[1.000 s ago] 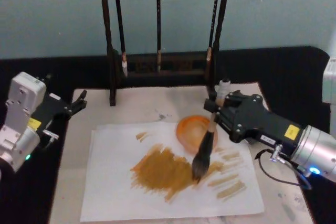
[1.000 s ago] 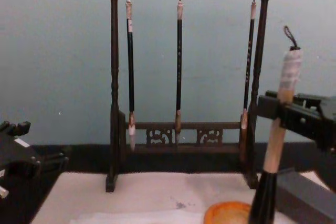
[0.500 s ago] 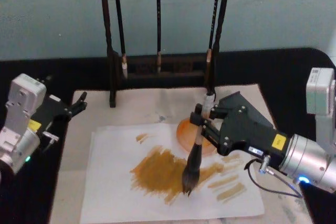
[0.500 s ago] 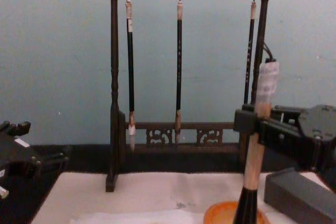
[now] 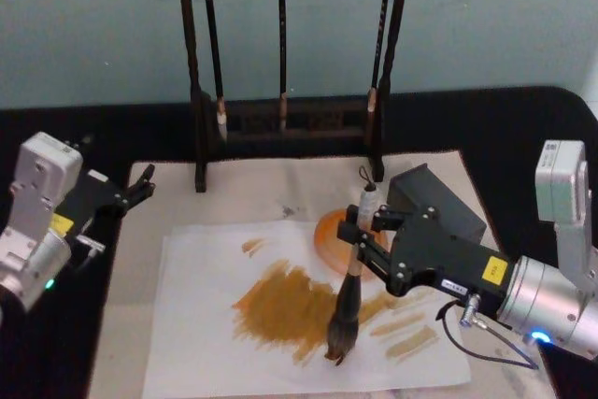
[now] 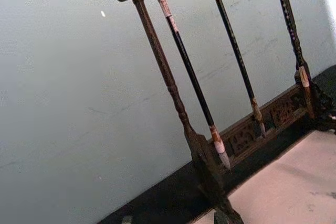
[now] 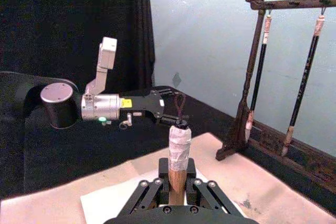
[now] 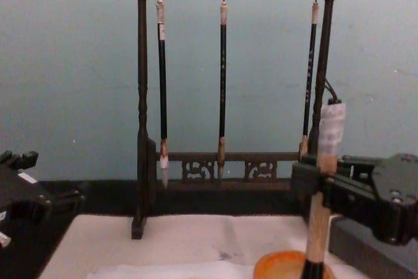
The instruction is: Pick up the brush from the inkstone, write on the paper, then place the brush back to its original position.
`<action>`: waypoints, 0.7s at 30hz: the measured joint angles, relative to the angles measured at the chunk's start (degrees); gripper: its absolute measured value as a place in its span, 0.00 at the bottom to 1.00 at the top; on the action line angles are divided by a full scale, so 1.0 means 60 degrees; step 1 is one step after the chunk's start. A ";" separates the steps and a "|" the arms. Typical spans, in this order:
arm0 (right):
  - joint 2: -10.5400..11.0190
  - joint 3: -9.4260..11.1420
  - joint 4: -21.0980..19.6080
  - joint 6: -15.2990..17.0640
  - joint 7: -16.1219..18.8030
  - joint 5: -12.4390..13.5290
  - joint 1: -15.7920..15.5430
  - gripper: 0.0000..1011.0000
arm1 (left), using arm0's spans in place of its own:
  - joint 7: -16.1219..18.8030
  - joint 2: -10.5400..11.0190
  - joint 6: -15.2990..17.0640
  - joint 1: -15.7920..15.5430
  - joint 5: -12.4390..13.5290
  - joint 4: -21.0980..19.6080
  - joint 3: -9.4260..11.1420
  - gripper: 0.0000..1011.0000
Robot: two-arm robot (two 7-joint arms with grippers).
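My right gripper point(image 5: 359, 239) is shut on the brush point(image 5: 349, 279) at its tan handle and holds it nearly upright. The bushy bristle tip touches the white paper point(image 5: 201, 324) at the near edge of a brown ink patch point(image 5: 280, 301). Just behind the brush sits the orange inkstone point(image 5: 327, 229). The right wrist view shows the taped top of the brush point(image 7: 178, 148) rising between the shut fingers point(image 7: 152, 187). From the chest, the brush point(image 8: 322, 168) stands above the inkstone point(image 8: 281, 266). My left gripper point(image 5: 140, 184) is parked open off the left side of the mat.
A dark wooden stand point(image 5: 280, 123) with three thin hanging brushes point(image 8: 222, 83) crosses the back of the cream mat point(image 5: 252, 189). Short brown strokes point(image 5: 409, 329) mark the paper's right part. Black cloth surrounds the mat.
The right gripper has carried the brush left and toward the paper's near edge across the brown patch. The handle now stands straighter. The left arm has not moved.
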 joint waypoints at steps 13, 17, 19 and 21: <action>0.0200 0.0367 -0.0260 0.0025 -0.0299 -0.0087 -0.0401 0.17 | 0.0000 0.0000 0.0000 0.0000 0.0000 0.0000 0.0000 1.00; 0.0311 0.0531 -0.0406 0.0029 -0.0387 -0.0121 -0.0596 0.17 | 0.0000 -0.0001 0.0000 0.0000 0.0000 0.0000 0.0000 1.00; 0.0311 0.0531 -0.0406 0.0029 -0.0387 -0.0121 -0.0596 0.17 | 0.0000 0.0000 0.0000 0.0000 0.0000 0.0000 0.0000 1.00; 0.0446 0.0741 -0.0556 0.0033 -0.0495 -0.0187 -0.0833 0.17 | 0.0000 0.0000 0.0000 0.0000 0.0000 0.0001 0.0000 1.00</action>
